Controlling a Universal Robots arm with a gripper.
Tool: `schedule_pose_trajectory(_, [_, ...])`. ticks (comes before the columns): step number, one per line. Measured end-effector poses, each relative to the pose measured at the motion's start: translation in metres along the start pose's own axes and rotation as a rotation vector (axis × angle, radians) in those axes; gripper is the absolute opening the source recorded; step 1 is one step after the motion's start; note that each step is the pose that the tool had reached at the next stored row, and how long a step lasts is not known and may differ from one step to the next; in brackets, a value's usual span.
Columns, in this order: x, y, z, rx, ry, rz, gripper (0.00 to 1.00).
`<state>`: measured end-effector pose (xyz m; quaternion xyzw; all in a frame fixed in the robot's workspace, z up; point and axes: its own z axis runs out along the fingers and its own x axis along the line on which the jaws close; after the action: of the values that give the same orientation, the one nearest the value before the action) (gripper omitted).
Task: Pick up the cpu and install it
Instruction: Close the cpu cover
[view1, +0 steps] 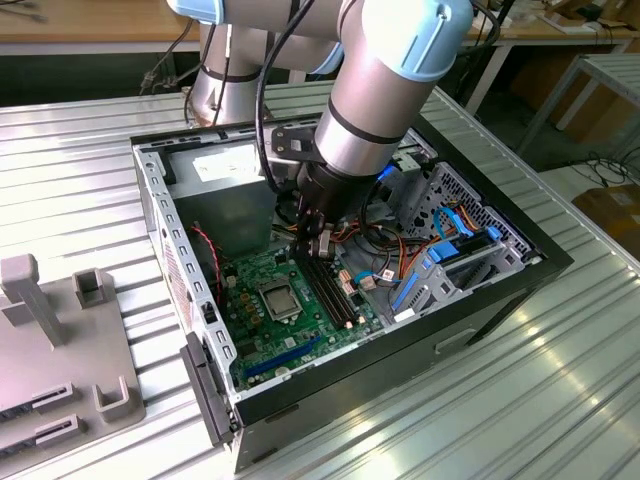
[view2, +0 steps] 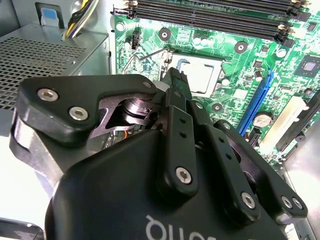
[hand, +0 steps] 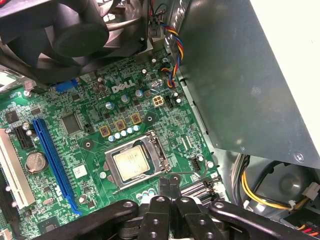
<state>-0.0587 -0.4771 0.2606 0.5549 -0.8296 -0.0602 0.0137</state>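
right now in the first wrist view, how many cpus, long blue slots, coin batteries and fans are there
cpu: 1
long blue slot: 1
coin battery: 1
fan: 1
total: 4

The space above the cpu (hand: 131, 164) in its socket (hand: 134, 165) is open. The end effector (hand: 170, 186) hangs just beside the socket with fingers together. Around it stand the power supply (hand: 240, 80), the fan (hand: 70, 35), the memory slots (view1: 325, 285) and loose cables (view1: 385, 262).
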Motion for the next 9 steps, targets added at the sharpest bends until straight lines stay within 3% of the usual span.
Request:
schedule_pose_trajectory(6, [0.0002,0.0003,0.0001,0.0,-0.0002,0.0,0.11])
schedule_pose_trajectory(9, [0.0043,0.0085,0.001,-0.0002,-0.0006,0.0,0.11])
